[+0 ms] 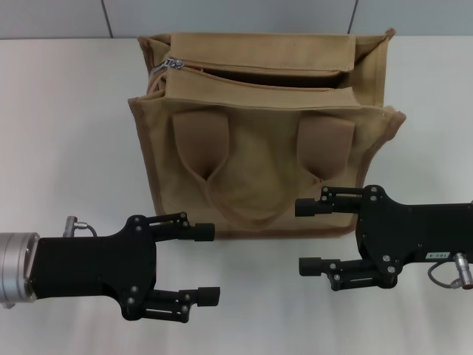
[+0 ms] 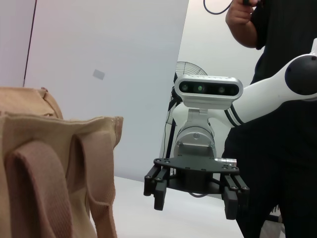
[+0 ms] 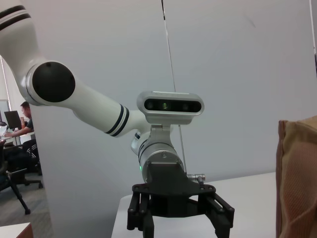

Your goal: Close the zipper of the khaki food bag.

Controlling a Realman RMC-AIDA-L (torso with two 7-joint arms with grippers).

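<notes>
- Bag (image 1: 266, 133) stands upright on the white counter (image 1: 66, 133), just beyond both pincers, roughly centred between them.
- Zipper (image 1: 251, 72) runs across the bag's top panel, farther from the pincers than the handle; most of the track gapes, dark slot visible.
- Silver pull tab (image 1: 172, 64) sits at the track's end on the left pincer's side, well beyond that pincer.
- One looped handle hangs down the bag's near face, drooping towards the pincers.
- Left pincer (image 1: 205, 264) low over the counter, near the bag's near-left bottom corner, not touching it; fingers spread apart, nothing between them.
- Right pincer (image 1: 306, 237) near the bag's near-right bottom corner; its upper finger overlaps the bag's lower edge in the head view, contact can't be told; fingers spread apart, nothing held.
- The two pincers point towards each other, gap of bare counter between them.
- Left wrist view: bag side and handle close up, right pincer (image 2: 193, 196) farther off, spread; person in black (image 2: 282, 99) behind it.
- Right wrist view: left pincer (image 3: 181, 220) spread, bag edge (image 3: 297, 178) at the side.
</notes>
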